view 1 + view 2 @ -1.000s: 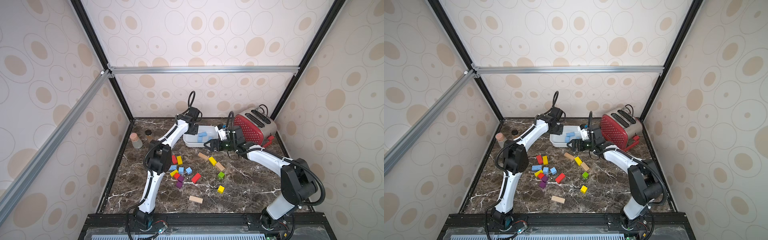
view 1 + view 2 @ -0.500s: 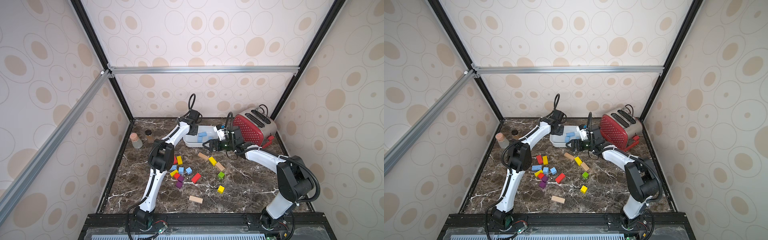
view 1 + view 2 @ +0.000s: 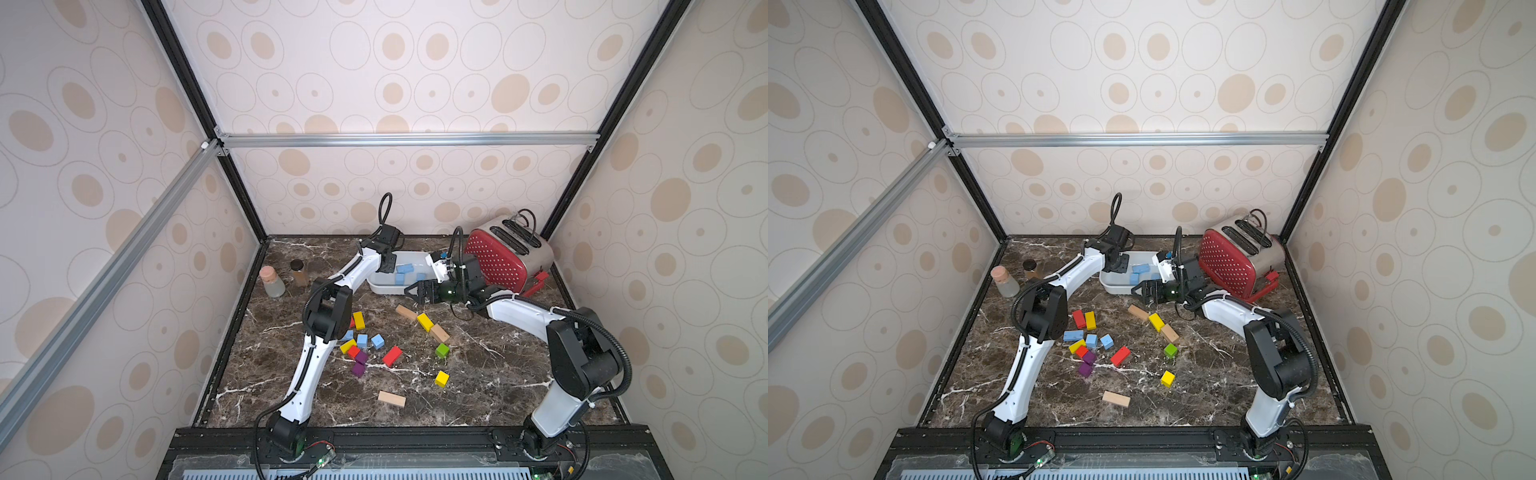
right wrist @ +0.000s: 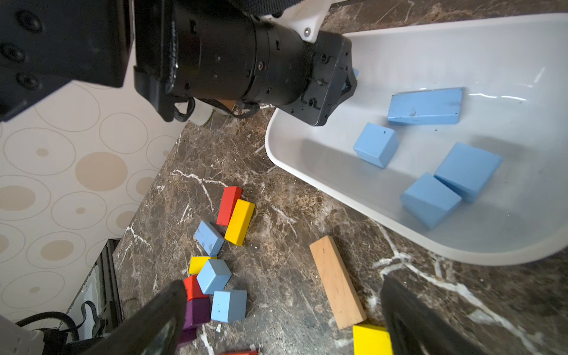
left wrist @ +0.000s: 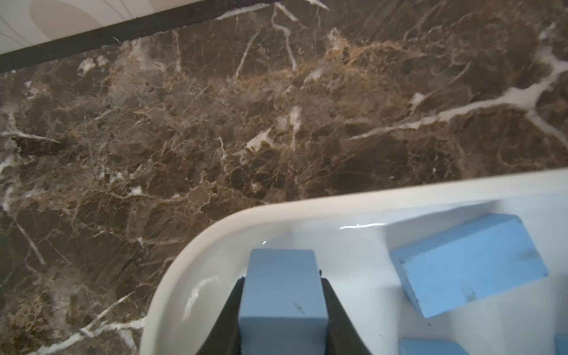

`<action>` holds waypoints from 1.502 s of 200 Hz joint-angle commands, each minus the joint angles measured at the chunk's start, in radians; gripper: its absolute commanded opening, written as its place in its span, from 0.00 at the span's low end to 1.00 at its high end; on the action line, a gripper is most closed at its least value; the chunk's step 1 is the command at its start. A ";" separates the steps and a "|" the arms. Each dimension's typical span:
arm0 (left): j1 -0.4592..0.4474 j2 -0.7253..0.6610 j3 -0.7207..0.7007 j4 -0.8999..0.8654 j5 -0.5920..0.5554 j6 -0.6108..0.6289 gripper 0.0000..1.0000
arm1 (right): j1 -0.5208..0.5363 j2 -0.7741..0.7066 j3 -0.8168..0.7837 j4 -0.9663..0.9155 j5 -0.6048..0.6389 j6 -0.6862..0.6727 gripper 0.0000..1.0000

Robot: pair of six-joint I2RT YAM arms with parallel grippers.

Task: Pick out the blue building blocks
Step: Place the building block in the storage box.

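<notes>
Both arms (image 3: 357,266) (image 3: 519,309) extended: left end effector (image 5: 282,281) clamps a blue block (image 5: 281,310) over tray (image 5: 307,206), right end effector (image 4: 281,293) gapes empty.

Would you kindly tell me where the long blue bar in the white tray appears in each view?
In a top view: long blue bar, in the white tray beside the left gripper.
In a top view: the bar, same spot.
Left wrist: the bar, beside the held blue cube.
Right wrist: the bar, nearest the left gripper.
Shared landmark: the white tray's rim.
</notes>
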 commanded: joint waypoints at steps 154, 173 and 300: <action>0.007 0.036 0.071 -0.036 0.080 -0.069 0.52 | -0.008 -0.044 -0.055 0.003 0.017 -0.042 1.00; 0.008 0.018 0.068 -0.044 0.091 -0.082 0.53 | -0.007 -0.053 -0.056 -0.007 0.020 -0.046 1.00; 0.002 -0.264 -0.077 -0.051 0.082 -0.083 0.99 | -0.006 -0.178 -0.066 -0.132 0.031 -0.072 1.00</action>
